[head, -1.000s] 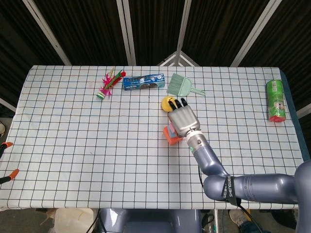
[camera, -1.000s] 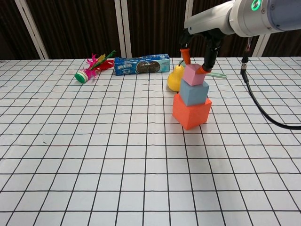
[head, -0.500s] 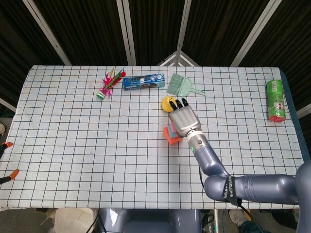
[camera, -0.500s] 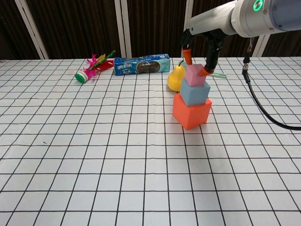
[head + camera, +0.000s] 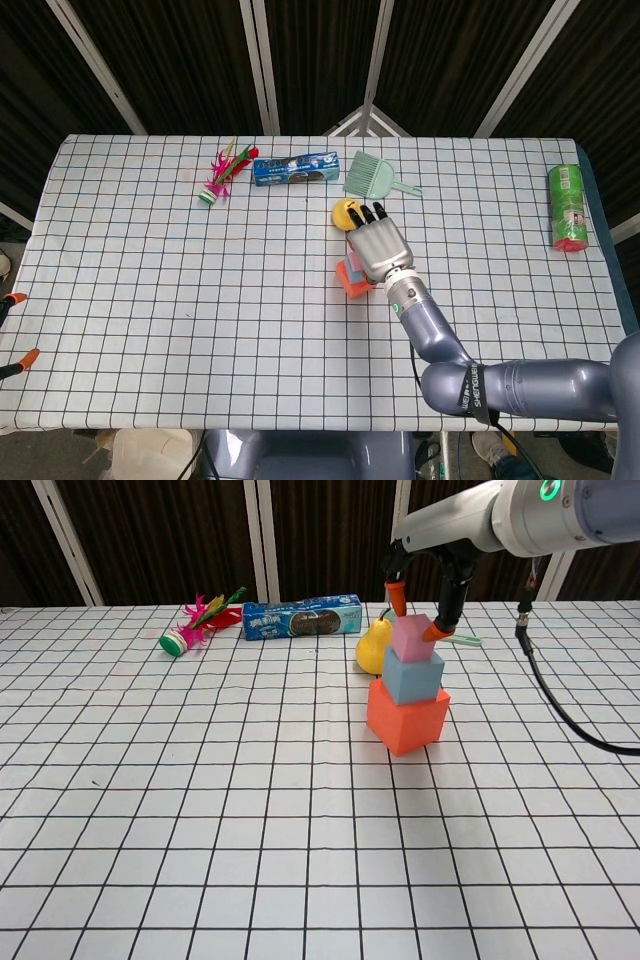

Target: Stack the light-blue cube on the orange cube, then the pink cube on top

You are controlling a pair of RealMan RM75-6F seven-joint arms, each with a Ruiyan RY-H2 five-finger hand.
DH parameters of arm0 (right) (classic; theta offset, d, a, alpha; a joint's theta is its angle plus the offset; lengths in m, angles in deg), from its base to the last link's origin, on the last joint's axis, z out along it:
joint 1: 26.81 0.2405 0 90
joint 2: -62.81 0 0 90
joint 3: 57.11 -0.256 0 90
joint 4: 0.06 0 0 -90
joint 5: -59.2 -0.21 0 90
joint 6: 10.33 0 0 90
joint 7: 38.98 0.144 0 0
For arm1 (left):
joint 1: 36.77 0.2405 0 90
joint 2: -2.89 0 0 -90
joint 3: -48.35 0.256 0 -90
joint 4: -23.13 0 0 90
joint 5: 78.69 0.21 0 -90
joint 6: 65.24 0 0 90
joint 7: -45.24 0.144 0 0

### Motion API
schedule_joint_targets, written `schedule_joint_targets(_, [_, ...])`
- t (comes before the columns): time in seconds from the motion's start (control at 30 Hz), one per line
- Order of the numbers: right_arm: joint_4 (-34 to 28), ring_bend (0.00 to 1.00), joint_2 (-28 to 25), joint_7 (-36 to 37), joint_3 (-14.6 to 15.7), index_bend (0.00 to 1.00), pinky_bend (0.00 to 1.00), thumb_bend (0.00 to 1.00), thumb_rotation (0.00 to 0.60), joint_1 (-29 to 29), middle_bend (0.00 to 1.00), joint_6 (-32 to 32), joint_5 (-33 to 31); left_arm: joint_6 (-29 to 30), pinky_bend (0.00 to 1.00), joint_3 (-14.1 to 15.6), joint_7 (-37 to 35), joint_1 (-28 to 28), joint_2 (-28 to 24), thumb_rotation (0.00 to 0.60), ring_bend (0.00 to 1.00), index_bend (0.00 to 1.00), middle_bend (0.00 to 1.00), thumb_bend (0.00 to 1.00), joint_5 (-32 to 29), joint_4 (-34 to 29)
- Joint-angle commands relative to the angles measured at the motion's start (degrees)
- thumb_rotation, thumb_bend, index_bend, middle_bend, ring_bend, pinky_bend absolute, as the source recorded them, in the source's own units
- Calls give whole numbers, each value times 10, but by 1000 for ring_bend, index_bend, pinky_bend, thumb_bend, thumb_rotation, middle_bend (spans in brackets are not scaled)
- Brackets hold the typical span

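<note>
The fingers [image 5: 368, 213] of the right hand [image 5: 378, 248] point away toward the far edge of the desk [image 5: 150, 290], and from the head view the hand covers most of the stack, so only a corner of the orange cube [image 5: 349, 282] peeks out at its left. The yellow pear [image 5: 345, 211] sits just beyond the fingers. Along the far side lie the shuttlecock [image 5: 217, 180], the blue cookie packet [image 5: 295, 168] and the green brush [image 5: 372, 176]; the green can [image 5: 568, 207] lies near the right edge. The whole left half and near side of the checked cloth are open room.

From the chest view, the fingers [image 5: 443, 598] hang spread apart on either side of the pink cube [image 5: 411, 638], their orange tips at its upper edges. The right hand [image 5: 424, 575] still has the pink cube between its fingers. The pink cube sits on the light-blue cube [image 5: 412, 675], which sits on the orange cube [image 5: 407, 716], each turned slightly. The pear [image 5: 374, 648] stands just behind the stack, the packet [image 5: 302, 617] and shuttlecock [image 5: 198, 626] further left.
</note>
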Motion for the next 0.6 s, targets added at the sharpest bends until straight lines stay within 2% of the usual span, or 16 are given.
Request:
schedule_joint_targets(0.03, [0, 31, 0, 0, 0, 412, 0, 336, 600, 0, 67, 0, 0, 0, 18, 0, 0, 0, 0, 600, 0, 222, 28, 206, 0, 0])
schedule_joint_targets(0.47, [-2, 31, -2, 1, 0, 340, 0, 323, 600, -3, 67, 1, 3, 0, 18, 0, 0, 0, 0, 600, 0, 222, 28, 206, 0, -1])
schedule_joint_targets(0.6, [-10, 31, -7, 2, -1, 193, 0, 307, 600, -4, 67, 4, 8, 0, 18, 0, -1, 0, 0, 600, 0, 222, 28, 206, 0, 0])
